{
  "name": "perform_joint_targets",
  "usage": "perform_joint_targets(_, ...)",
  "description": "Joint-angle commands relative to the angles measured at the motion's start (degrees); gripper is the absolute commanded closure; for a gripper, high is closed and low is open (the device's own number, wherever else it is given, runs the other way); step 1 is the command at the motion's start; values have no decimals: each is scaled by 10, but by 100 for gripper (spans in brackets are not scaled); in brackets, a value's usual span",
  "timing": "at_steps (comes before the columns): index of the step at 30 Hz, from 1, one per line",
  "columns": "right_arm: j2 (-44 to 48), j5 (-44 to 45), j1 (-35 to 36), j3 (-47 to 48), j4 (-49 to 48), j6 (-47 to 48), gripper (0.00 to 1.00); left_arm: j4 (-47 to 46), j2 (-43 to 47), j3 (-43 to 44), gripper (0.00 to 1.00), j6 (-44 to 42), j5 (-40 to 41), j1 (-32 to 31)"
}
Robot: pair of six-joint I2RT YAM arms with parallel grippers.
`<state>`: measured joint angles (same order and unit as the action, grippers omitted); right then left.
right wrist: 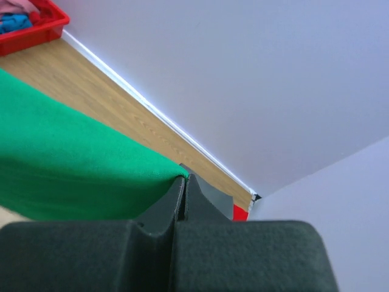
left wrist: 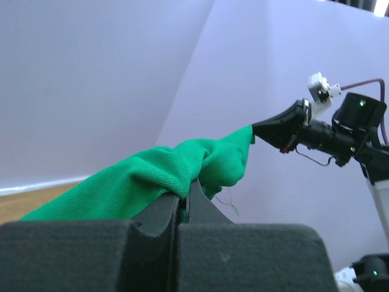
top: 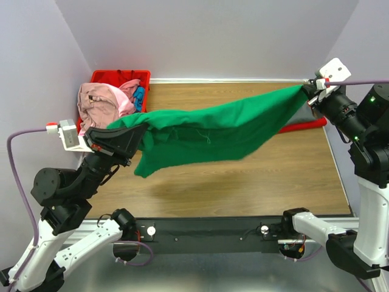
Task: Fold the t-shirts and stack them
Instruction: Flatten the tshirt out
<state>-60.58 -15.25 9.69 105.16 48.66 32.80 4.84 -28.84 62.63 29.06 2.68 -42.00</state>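
A large bright green t-shirt [top: 213, 131] hangs stretched in the air above the wooden table [top: 243, 188], between my two grippers. My left gripper [top: 143, 129] is shut on its left end; in the left wrist view the green cloth [left wrist: 152, 176] bunches over the closed fingertips. My right gripper [top: 308, 91] is shut on its right end, high at the far right; the right wrist view shows green cloth [right wrist: 67, 158] pinched at the closed tips. A pink shirt [top: 100, 102] and a blue one [top: 140, 96] lie piled in and over the red bin [top: 121, 77].
The red bin stands at the far left corner against the wall. A red and grey object [top: 304, 125] lies on the table at the far right, under the shirt's right end. Walls close in on the left, back and right.
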Motion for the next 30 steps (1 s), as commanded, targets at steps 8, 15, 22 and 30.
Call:
perform_joint_targets(8, -14, -14, -10, -29, 19, 14, 100, 23, 20, -119, 100, 92, 75, 3)
perform_joint_targets(15, -56, -22, -9, -261, -145, -11, 100, -25, -56, -256, 84, 180, 203, 17)
perform_joint_targets(22, -241, 22, -10, -294, -290, -86, 84, -159, -312, -267, 38, 169, 16, 198)
perform_joint_targets(30, -297, 74, -21, -265, -298, -144, 42, -65, -492, -42, 34, 32, -79, 235)
